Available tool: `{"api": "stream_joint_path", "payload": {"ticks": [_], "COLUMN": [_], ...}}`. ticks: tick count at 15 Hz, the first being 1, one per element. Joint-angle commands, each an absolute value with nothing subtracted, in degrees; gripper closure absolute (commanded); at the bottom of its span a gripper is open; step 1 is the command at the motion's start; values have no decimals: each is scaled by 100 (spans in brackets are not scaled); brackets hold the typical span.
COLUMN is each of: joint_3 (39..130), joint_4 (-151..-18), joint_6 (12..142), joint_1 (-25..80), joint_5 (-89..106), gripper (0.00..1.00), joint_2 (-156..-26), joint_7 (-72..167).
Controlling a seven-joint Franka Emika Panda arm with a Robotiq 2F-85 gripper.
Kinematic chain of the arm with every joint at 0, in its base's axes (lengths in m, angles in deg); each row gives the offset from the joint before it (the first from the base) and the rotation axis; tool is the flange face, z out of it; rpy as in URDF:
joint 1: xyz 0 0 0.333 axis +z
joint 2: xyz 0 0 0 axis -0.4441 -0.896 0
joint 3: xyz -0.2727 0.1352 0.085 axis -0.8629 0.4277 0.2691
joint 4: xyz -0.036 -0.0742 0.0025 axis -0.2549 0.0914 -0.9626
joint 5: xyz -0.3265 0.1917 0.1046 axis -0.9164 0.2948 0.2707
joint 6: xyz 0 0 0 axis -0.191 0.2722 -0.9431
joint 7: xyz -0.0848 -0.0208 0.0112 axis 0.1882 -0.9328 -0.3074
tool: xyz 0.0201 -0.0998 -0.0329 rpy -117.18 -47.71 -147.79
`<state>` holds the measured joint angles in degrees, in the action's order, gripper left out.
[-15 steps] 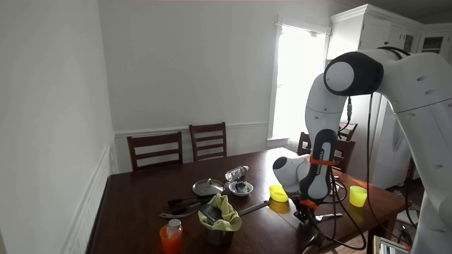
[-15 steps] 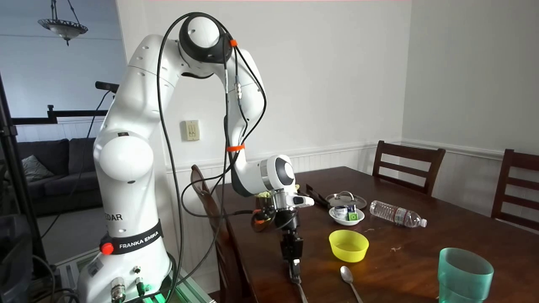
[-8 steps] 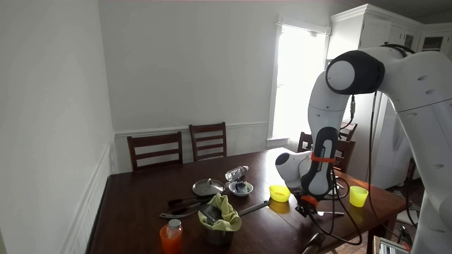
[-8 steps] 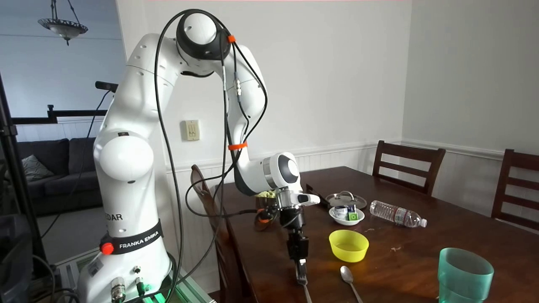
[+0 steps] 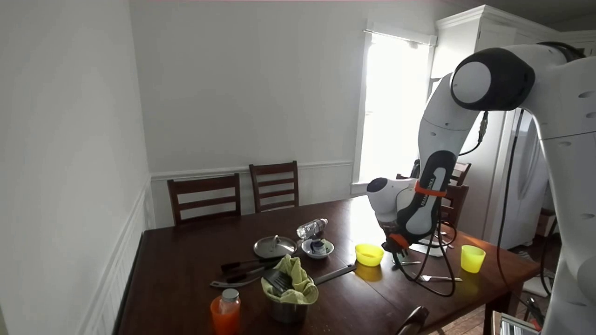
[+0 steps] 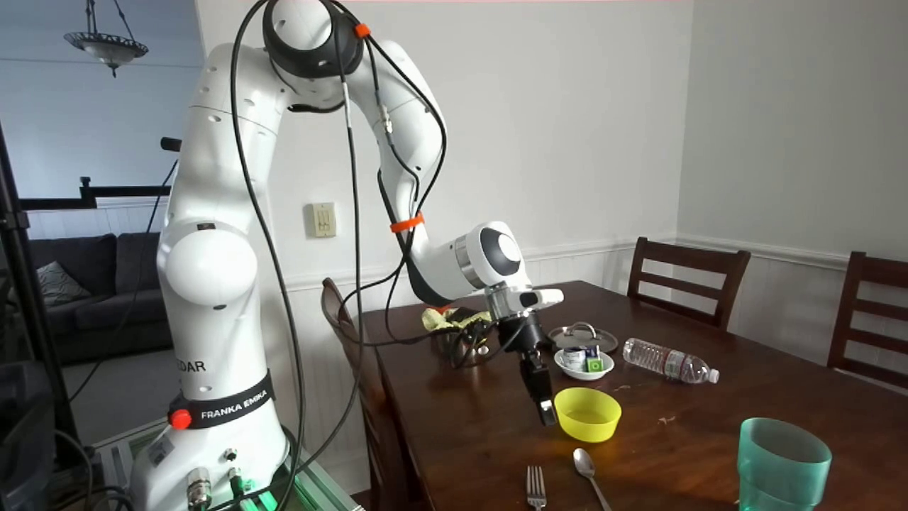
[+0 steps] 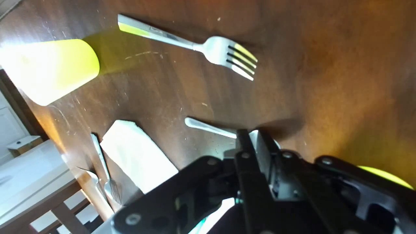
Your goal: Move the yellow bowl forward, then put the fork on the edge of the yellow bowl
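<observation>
In an exterior view, my gripper [image 6: 547, 414] hangs just left of the yellow bowl [image 6: 588, 417], which stands upright on the tabletop [image 6: 681, 454]; this stance would suit, I judge, a push against its wall. My jaws are narrow, nothing visibly gripped; whether their tips meet, I cannot tell. The metal fork [image 6: 536, 495] lies flat, nearer, unheld, tines far: convenient, perhaps, for leaning on the rim.

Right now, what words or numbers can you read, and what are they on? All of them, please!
"FRANKA EMIKA", on the robot arm's black band.
"DAR", on its white trunk above that; the letter before is only partly seen.
"EMIKA", on its dark panel; letters before it are partly behind an orange strap.
Too small or blurred: the bottle's label and the small packs.
No readable numbers.
</observation>
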<state>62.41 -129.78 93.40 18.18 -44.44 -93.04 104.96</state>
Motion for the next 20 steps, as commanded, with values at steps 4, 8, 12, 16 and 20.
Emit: {"api": "stream_joint_path", "payload": {"ticks": [4,8,12,16,20], "joint_3": [6424,6378,6317,6245,6214], "joint_4": [-13045,-13100,-13041,-12962,-12868], "joint_6": [9297,9395,9740,9973,9839], "joint_1": [1584,1460,1406,1442,1457], "joint_5": [-4390,-4476,-4556,-4471,-4417], "gripper": [49,22,0,0,15], "joint_2": [-9367,-9723,-10085,-10348,-10516], "joint_7": [10369,10459,10632,10565,10499]}}
